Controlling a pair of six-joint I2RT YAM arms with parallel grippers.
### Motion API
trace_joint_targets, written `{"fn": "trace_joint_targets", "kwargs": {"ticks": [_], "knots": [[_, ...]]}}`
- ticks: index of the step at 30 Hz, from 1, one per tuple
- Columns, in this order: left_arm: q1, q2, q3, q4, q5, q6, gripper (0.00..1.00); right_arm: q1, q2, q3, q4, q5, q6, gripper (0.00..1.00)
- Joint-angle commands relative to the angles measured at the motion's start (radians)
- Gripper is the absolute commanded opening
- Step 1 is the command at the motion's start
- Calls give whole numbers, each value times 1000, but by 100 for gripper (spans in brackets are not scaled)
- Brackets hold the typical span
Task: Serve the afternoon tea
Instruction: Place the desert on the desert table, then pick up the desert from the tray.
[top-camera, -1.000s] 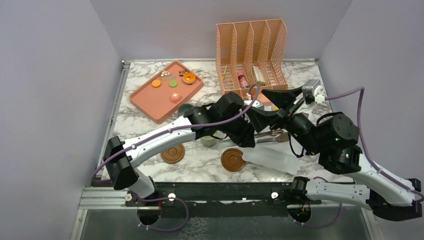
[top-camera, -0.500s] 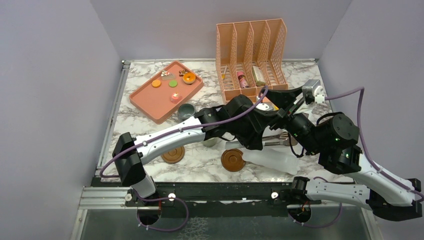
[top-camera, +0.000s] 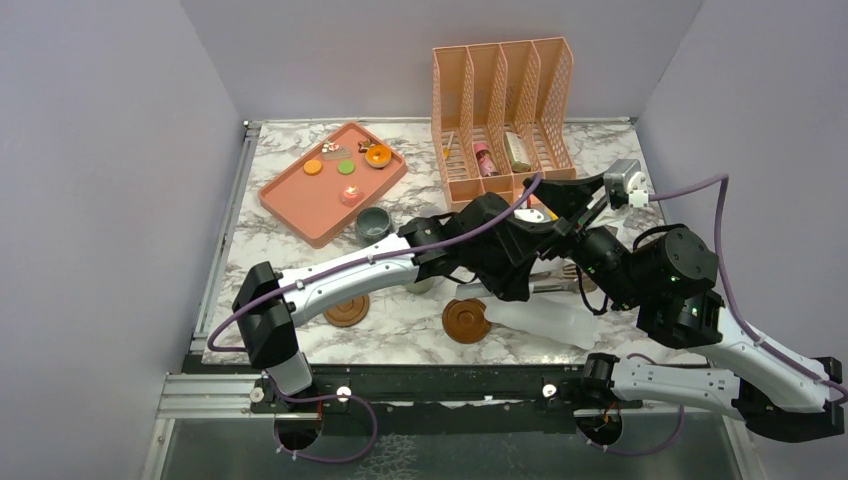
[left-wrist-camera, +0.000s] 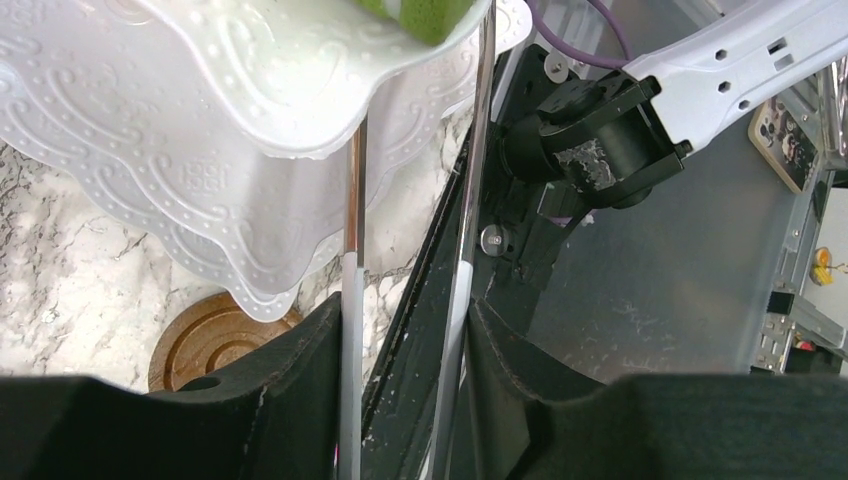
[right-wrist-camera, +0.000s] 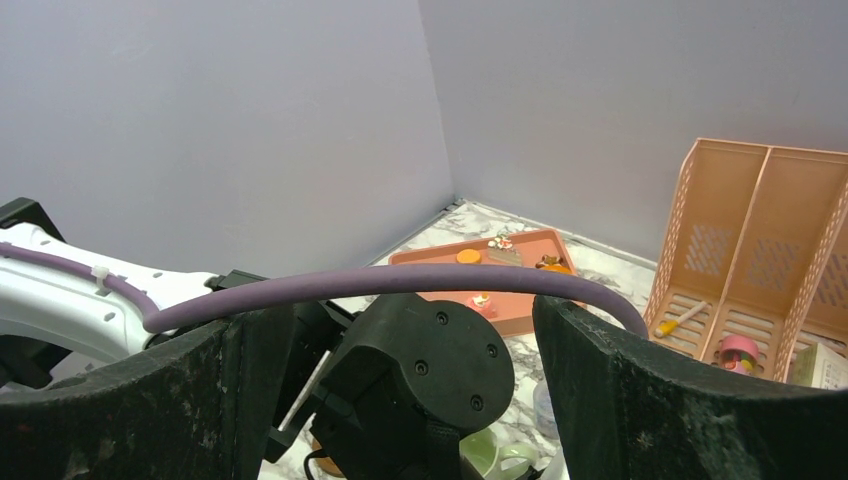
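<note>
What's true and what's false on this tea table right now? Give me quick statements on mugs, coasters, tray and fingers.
The grey-blue mug stands on a coaster. False: it stands on the marble table beside the pink tray.
The orange donut lies on the tray. True.
The two brown coasters are stacked. False: the left coaster and the right coaster lie apart.
The right fingers stand open, empty. True.
The left fingers flank the metal arms of a pair of tongs. True.

Left arm (top-camera: 340, 270) toward 2 o'clock, left gripper (left-wrist-camera: 405, 312) clamping metal tongs (left-wrist-camera: 350, 200). Right arm (top-camera: 680, 272) toward 10 o'clock, right gripper (right-wrist-camera: 400, 322) gaping.
</note>
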Motion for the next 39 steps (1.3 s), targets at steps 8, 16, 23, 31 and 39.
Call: {"fn": "trace_joint_targets", "kwargs": {"ticks": [8,16,23,31,39], "knots": [[-13,-22,9,6,-65,14,48,-1,-2,10,23,-6,-5,94],[-13,-54,-1,-13,-101,14,47,-1,-1,13,16,-3,-3,94],[-13,-104,-11,-66,-147,4,44,-1,-3,8,10,-3,6,94],[-13,-157,-36,-154,-209,7,44,-1,10,39,6,-11,0,94],[-1,-225,-67,-205,-358,-6,44,-1,26,37,8,-19,0,94]]}}
